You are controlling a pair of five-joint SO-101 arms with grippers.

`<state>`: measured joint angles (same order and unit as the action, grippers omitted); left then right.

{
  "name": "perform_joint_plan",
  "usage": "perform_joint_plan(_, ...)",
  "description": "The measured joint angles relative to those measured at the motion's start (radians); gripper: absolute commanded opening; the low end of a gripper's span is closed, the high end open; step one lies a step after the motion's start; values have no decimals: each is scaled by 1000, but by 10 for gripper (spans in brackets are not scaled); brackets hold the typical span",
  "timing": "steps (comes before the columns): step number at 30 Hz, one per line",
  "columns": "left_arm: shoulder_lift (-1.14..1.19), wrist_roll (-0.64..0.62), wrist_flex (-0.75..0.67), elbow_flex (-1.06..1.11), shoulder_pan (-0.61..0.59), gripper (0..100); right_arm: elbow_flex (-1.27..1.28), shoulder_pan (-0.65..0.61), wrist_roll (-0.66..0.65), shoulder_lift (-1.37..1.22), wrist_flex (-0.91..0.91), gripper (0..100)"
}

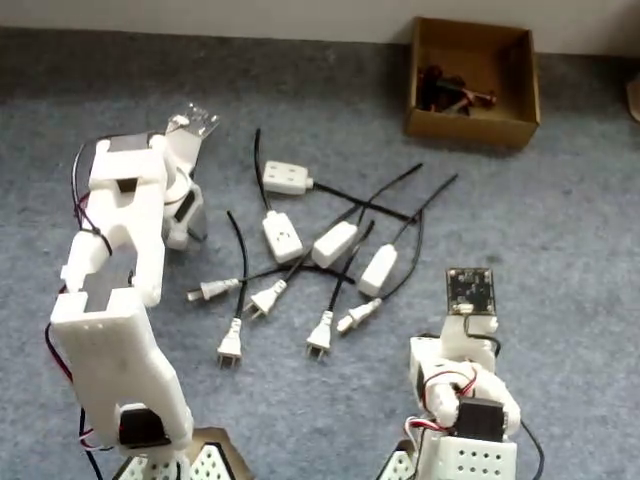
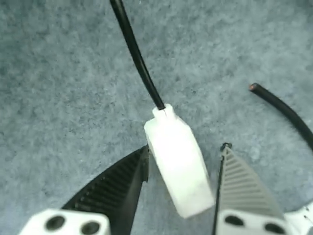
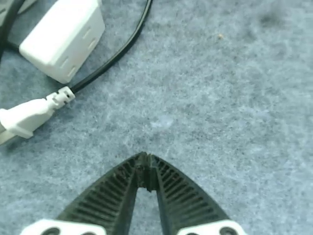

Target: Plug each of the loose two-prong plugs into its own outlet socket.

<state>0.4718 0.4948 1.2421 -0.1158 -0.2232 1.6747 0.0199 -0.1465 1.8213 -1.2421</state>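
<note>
Grey carpet [image 3: 220,98] is lying beneath; the left claw [image 2: 185,148] is standing open around a white socket [image 2: 178,169], the right claw [image 3: 146,159] is hovering closed and empty.

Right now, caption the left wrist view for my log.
Left gripper straddles a white outlet socket on grey carpet, its black cord trailing away.

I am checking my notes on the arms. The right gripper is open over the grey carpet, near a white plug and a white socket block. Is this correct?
Not quite: the right gripper is shut, its jaws closed together, as the right wrist view shows. It is indeed over the grey carpet, near a white plug and a white socket block.
</note>
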Motion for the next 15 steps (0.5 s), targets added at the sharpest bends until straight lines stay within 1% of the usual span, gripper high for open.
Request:
perform_joint_plan(3,0,-2,74,-64,11,221,0,0,0,0,0,6)
perform_joint_plan(7,0,-34,143,-132,61,221,0,0,0,0,0,6)
perform_joint_plan(10,2,-51,153,-141,89,221,0,0,0,0,0,6)
perform_joint_plan(12,2,-83,155,-143,91,221,0,0,0,0,0,6)
perform_joint_plan(15,2,-97,155,-143,87,221,0,0,0,0,0,6)
